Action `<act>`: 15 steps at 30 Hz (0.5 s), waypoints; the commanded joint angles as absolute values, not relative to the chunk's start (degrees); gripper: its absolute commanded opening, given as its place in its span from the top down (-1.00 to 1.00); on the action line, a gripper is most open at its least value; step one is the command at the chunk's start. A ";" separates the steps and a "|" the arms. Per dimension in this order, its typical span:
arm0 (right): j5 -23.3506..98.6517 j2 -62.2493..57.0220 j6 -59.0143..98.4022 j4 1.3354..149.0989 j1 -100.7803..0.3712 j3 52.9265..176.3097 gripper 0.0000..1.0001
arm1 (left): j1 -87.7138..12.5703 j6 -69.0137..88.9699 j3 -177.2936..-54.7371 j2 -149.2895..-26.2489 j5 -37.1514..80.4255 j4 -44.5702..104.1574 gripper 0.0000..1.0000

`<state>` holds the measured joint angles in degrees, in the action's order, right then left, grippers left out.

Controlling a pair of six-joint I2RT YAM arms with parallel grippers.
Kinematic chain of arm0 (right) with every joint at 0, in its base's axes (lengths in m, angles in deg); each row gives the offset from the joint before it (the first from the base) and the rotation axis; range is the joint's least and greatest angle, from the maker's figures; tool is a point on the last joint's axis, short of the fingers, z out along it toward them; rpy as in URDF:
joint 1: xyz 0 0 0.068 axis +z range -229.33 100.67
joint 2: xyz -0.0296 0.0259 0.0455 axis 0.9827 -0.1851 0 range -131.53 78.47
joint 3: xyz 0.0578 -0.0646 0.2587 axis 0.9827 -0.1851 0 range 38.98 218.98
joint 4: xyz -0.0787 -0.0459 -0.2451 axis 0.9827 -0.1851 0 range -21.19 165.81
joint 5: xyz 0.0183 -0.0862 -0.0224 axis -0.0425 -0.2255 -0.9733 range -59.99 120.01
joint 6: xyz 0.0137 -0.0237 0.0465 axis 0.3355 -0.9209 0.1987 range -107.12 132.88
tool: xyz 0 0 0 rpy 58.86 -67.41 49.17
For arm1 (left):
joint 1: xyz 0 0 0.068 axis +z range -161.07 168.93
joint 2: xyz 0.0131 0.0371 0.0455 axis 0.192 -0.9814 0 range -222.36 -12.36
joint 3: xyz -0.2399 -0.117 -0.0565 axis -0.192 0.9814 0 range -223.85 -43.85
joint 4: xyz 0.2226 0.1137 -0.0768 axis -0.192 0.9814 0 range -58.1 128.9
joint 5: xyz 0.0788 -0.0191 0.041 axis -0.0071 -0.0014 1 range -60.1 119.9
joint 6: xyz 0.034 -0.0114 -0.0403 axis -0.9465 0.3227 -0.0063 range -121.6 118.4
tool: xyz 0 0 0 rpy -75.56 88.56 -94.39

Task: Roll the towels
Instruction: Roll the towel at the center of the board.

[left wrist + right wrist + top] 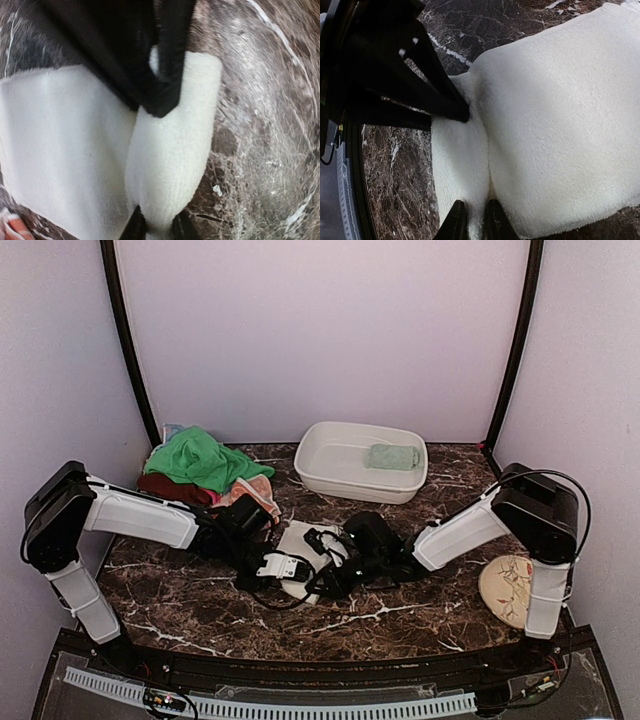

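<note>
One cream-white towel (65,150) lies mid-table, its rolled edge pinched by both the left gripper (157,227) and the right gripper (474,220), each with fingers nearly closed on the fold. One sage-green towel (392,456) sits in the single basin (330,478). One bright green towel (200,458) and one orange towel (256,490) are heaped back left, and the table (180,592) is bare along the near edge.

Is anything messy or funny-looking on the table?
Yes. The towels at the back left lie in a crumpled heap, green on top of red and orange, not rolled. The plate sits close to the right edge of the table. The white towel is only partly rolled.
</note>
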<state>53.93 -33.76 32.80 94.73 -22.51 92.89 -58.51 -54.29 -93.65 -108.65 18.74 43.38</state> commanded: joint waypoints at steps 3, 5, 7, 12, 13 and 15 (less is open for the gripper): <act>47.99 -27.10 33.28 99.35 -23.48 86.92 0.25 | -56.00 -51.10 -98.11 -112.66 11.30 57.46 1.00; 44.03 -24.03 31.93 101.65 -23.52 84.14 -0.32 | -55.85 -50.14 -99.21 -112.74 8.68 59.69 1.00; 36.18 -20.01 30.05 104.86 -23.25 80.55 -0.99 | -55.77 -49.40 -100.09 -112.65 6.56 61.46 1.00; 13.67 -5.03 31.63 113.30 -21.72 69.55 -1.00 | -54.58 -48.30 -103.45 -113.99 1.30 67.07 1.00; 10.55 -2.95 34.25 113.06 -21.82 68.04 -1.00 | -54.29 -48.19 -104.11 -114.54 0.57 68.10 1.00; 10.21 1.25 36.87 116.60 -22.31 64.17 -1.00 | -53.71 -47.90 -105.43 -115.68 -0.95 69.96 1.00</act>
<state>23.20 -4.93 32.06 107.47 -22.21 69.49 -54.73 -49.37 -103.09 -113.68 4.77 61.02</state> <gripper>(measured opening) 0.999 0.079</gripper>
